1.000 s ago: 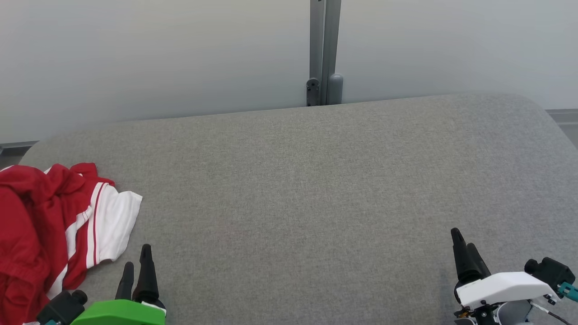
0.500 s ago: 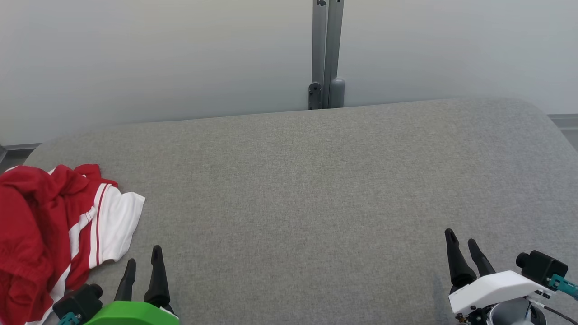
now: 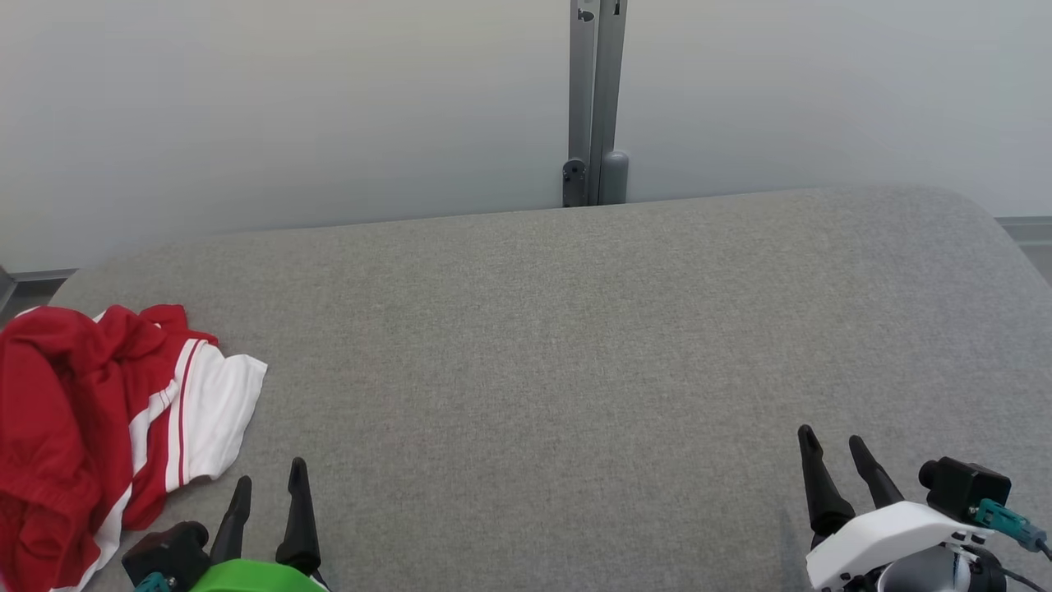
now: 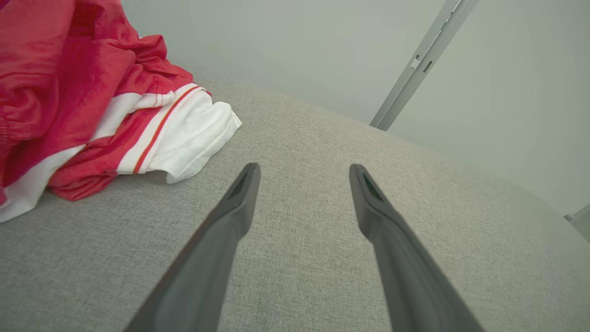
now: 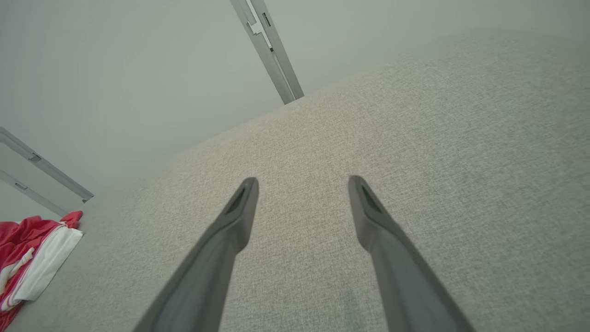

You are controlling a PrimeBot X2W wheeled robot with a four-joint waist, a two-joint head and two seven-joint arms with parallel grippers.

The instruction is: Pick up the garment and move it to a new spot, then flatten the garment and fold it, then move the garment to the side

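Soft, even light (barely any shadows); wrist views bend at edges.

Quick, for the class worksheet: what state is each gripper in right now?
Left gripper: open, holding nothing.
Right gripper: open, holding nothing.

On the left gripper [image 3: 269, 473], two long tapered dark fingers [image 4: 239, 198] are seen, w/ a slot recess nr each tip, set in a bright green shell [image 3: 255, 575]. The right gripper [image 3: 830, 436] is cased in a white shell [image 3: 875, 534]. A black cam block [image 3: 962, 485], teal connector [image 3: 998, 516] & thin dark cable [image 3: 1015, 578] are fitted beside it.
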